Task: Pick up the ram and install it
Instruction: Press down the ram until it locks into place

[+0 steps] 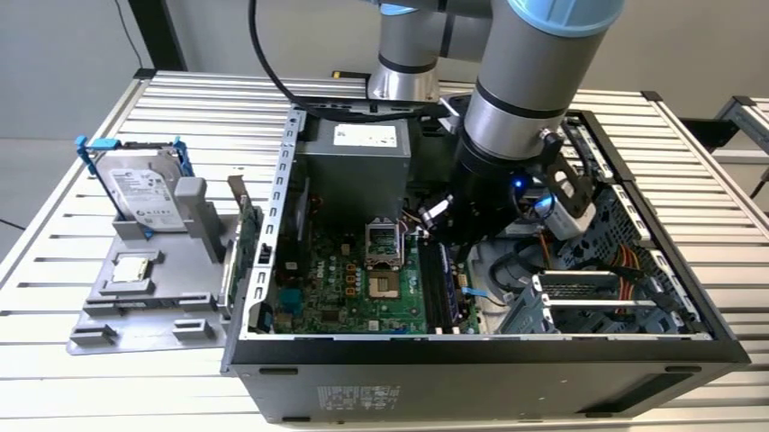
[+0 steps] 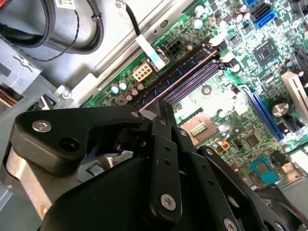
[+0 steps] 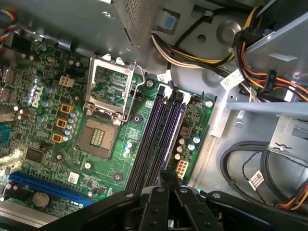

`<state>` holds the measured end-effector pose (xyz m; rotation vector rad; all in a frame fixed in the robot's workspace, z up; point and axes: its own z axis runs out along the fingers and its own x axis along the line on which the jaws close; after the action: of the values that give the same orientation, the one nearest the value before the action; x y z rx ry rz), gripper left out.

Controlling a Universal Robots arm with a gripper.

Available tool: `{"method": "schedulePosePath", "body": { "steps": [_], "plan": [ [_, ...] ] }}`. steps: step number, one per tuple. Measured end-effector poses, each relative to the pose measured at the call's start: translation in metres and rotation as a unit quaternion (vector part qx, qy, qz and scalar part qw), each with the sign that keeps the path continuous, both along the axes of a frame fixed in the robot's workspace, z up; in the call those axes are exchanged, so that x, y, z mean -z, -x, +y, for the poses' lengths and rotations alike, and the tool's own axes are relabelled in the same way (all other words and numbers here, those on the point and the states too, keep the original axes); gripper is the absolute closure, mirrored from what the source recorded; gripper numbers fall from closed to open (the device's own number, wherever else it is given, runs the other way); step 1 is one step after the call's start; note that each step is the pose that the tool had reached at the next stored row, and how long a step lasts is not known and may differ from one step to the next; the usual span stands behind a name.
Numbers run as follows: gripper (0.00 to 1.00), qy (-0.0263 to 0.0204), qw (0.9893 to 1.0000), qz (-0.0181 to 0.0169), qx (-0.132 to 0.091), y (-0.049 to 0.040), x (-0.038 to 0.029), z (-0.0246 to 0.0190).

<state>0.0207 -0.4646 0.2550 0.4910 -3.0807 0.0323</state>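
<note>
The ram (image 3: 174, 127) stands edge-up in one of the long black memory slots (image 3: 153, 137) on the green motherboard (image 1: 348, 288) inside the open computer case. In the second wrist view the ram (image 2: 185, 77) shows as a thin line running away from the fingers. My gripper (image 3: 167, 177) is low over that stick, its black fingers (image 2: 166, 144) drawn together on the ram's top edge. In the exterior view the gripper (image 1: 438, 229) hangs just above the slots, beside the processor socket (image 1: 382, 238).
The case walls (image 1: 288, 180) close in the work space, with the power supply (image 1: 355, 153) behind and a drive cage (image 1: 589, 301) plus cable bundles (image 3: 250, 43) beside the slots. On the exterior view's left, a grey holder (image 1: 144, 306) carries a hard drive (image 1: 144, 193), a square chip (image 1: 132, 268) and an expansion card (image 1: 247, 229).
</note>
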Motion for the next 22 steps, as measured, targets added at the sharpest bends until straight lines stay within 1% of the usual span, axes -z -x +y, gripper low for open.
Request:
{"method": "schedulePosePath", "body": {
  "steps": [3,6,8,11,13,17,21,22],
  "plan": [
    [1.00,-0.0006,0.9999,0.0000,-0.015,-0.0001,0.0001,0.0001],
    [1.00,-0.0011,0.9995,0.0000,-0.030,-0.0001,0.0000,0.0000],
    [1.00,-0.0015,0.9992,0.0000,-0.041,-0.0001,0.0000,0.0000],
    [1.00,-0.0017,0.9982,0.0000,-0.060,-0.0001,0.0000,0.0000],
    [1.00,-0.0018,0.9974,0.0000,-0.072,-0.0001,0.0000,0.0000],
    [1.00,-0.0022,0.9951,0.0001,-0.099,-0.0001,0.0000,0.0000],
    [1.00,-0.0027,0.9923,0.0001,-0.124,-0.0001,0.0000,0.0000],
    [1.00,-0.0029,0.9915,0.0001,-0.130,-0.0001,0.0000,0.0000]
  ]
}}
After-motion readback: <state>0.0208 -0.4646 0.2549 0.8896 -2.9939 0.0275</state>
